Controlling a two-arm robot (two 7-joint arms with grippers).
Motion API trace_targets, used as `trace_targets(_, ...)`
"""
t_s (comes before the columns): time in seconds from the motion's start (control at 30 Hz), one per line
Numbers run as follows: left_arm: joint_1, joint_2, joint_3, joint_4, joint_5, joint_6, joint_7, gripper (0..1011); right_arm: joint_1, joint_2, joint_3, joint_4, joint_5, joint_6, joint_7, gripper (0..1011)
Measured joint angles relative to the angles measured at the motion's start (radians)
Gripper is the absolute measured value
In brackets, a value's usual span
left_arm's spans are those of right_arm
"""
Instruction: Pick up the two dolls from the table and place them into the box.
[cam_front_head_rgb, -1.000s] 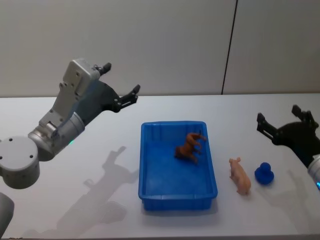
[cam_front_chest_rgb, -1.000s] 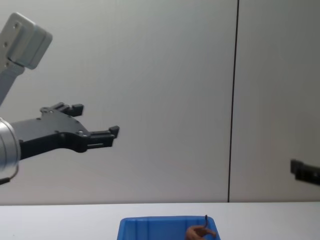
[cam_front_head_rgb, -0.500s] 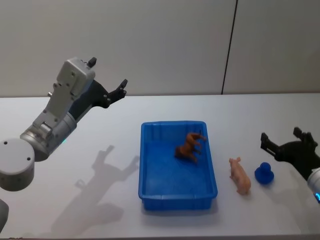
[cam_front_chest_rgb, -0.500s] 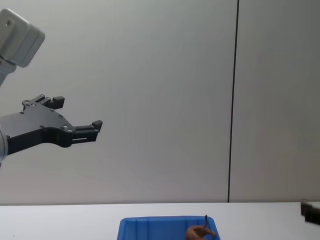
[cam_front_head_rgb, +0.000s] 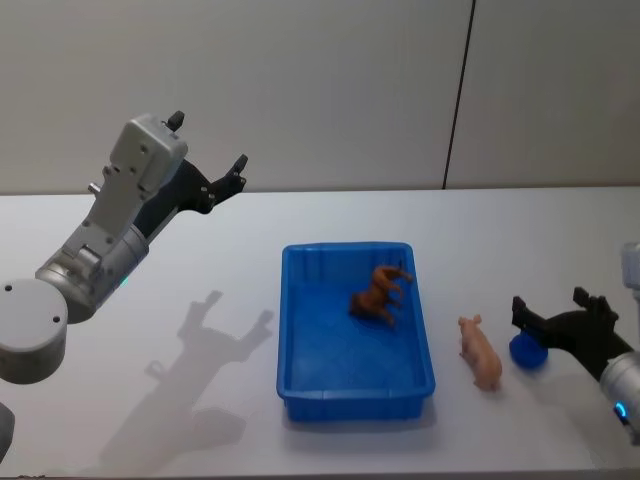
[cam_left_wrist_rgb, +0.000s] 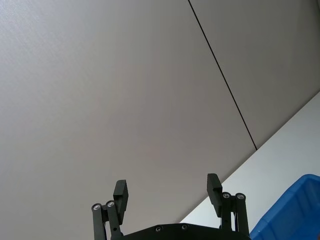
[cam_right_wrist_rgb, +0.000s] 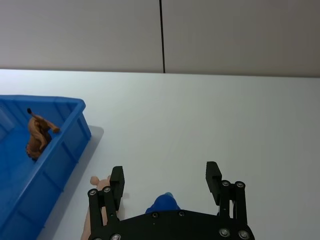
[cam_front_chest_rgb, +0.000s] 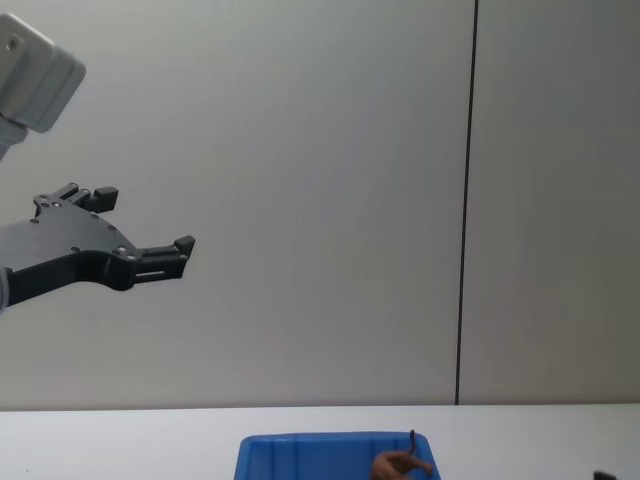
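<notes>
You have one blue box (cam_front_head_rgb: 300, 400) and one white worktop (cam_front_head_rgb: 200, 260). You can count three small toys: one brown horse (cam_front_head_rgb: 380, 292), one pink pig (cam_front_head_rgb: 480, 352) and one blue toy (cam_front_head_rgb: 524, 350). There are two end effectors, the left end effector (cam_front_head_rgb: 208, 142) and the right end effector (cam_front_head_rgb: 550, 302), each with two fingers.

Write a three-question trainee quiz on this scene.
1. True or false: the brown doll lies inside the blue box.
2. The right gripper, near the blue toy, is: A) open, B) shut on the toy.
3. Fill in: the pink doll lies on the white ___, between the box and the blue toy.
Key: 1 true; 2 A; 3 table. The left gripper is raised, open.
</notes>
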Motion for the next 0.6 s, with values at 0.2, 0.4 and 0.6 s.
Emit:
trace_targets(0.2, 0.001, 0.001, -0.001, -0.002, 0.003, 0.001, 0.005, 1001, 0.01, -0.009, -0.006, 0.039, -0.006, 0.002, 0.007, 1001)
trace_targets(0.4, 0.002, 0.001, -0.001, -0.003, 0.005, 0.001, 0.009, 1001, 0.019, -0.019, -0.011, 0.078, -0.013, -0.001, 0.011, 1001)
trace_targets(0.6, 0.002, 0.002, -0.001, -0.004, 0.005, 0.001, 0.011, 1001, 0.031, -0.028, -0.016, 0.116, -0.021, -0.01, 0.012, 1001)
